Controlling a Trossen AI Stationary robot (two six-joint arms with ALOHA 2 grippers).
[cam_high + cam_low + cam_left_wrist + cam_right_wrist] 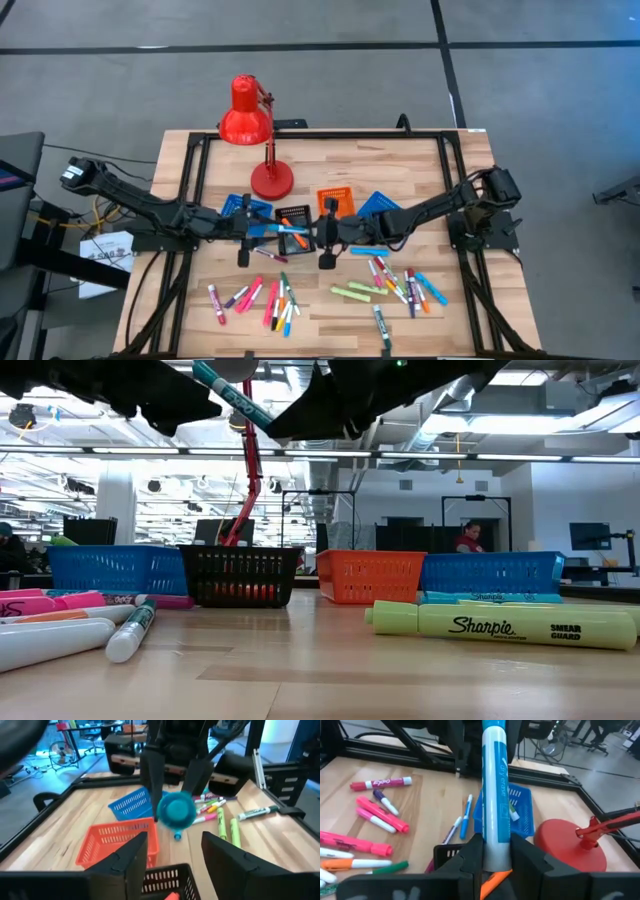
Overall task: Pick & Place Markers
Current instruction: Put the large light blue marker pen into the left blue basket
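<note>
A teal-blue marker (285,230) hangs in the air over the black tray (293,217), between my two arms. My right gripper (492,852) is shut on it. The marker's free end (176,811) faces my left gripper (175,855), which stands open just short of it and touches nothing. Many more markers in pink, orange, green and blue lie loose on the wooden table, one group at the near left (265,300) and another at the near right (400,285). My right gripper pinches the marker's end (492,845) between its two fingers, coming nearly level from the table's right. The marker runs on along the line of the fingers, toward my left gripper. It is lifted clear of the table, its free end (205,372) tilted a little upward.
Four small trays stand in a row behind the arms: blue (245,207), black, orange (336,200), blue (378,205). A red desk lamp (245,115) stands on its round base (271,180) behind them. A dark frame (190,180) rims the table.
</note>
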